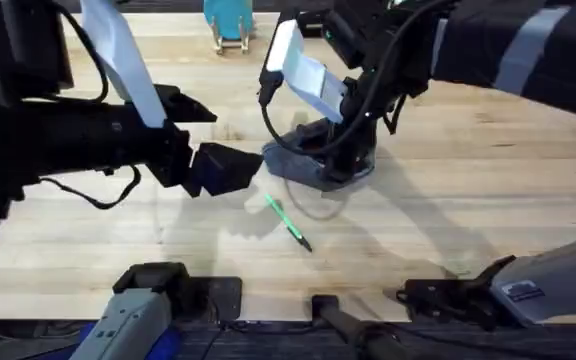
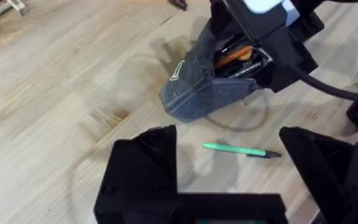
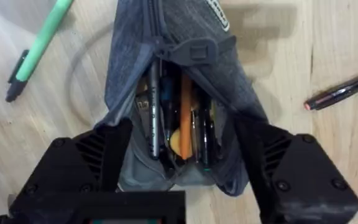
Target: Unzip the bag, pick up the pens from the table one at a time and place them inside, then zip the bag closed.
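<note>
Right wrist view: right gripper (image 3: 179,158) jaws wide apart, one finger on each side of the open bag (image 3: 185,68), touching its cloth, with things packed inside. Left gripper (image 2: 229,168) jaws also wide apart, holding nothing, above bare table (image 1: 488,180) just beside the green pen (image 2: 241,150). Green pen flat on the wood near the bag, dark tip away from it; black pen (image 3: 344,90) on the bag's other side, with open room all around.
</note>
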You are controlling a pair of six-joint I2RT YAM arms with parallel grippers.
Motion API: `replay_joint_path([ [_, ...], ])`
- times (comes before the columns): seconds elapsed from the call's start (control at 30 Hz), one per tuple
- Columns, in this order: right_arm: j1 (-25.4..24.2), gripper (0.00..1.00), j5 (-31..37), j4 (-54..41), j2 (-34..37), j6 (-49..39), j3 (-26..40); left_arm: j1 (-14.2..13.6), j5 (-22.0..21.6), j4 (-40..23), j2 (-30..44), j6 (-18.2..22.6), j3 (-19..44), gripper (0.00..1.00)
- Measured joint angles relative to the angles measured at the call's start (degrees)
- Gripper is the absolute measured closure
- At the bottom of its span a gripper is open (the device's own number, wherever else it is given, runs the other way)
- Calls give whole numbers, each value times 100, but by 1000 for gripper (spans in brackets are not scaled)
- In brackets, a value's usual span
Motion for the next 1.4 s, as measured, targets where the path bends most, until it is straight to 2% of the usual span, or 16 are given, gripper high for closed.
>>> replay_joint_path([
  [0.57,0,3,-1,-69,-10,61,0,1,0,1,0,0,0,6],
  [0.87,0,3,-3,-487,-462,583,21,1,0,0,0,0,0,5],
  [1.17,0,3,-3,-628,-485,1628,435,2,0,0,0,0,0,5],
  [1.4,0,3,-4,-568,-485,2329,1245,0,0,2,0,0,0,6],
])
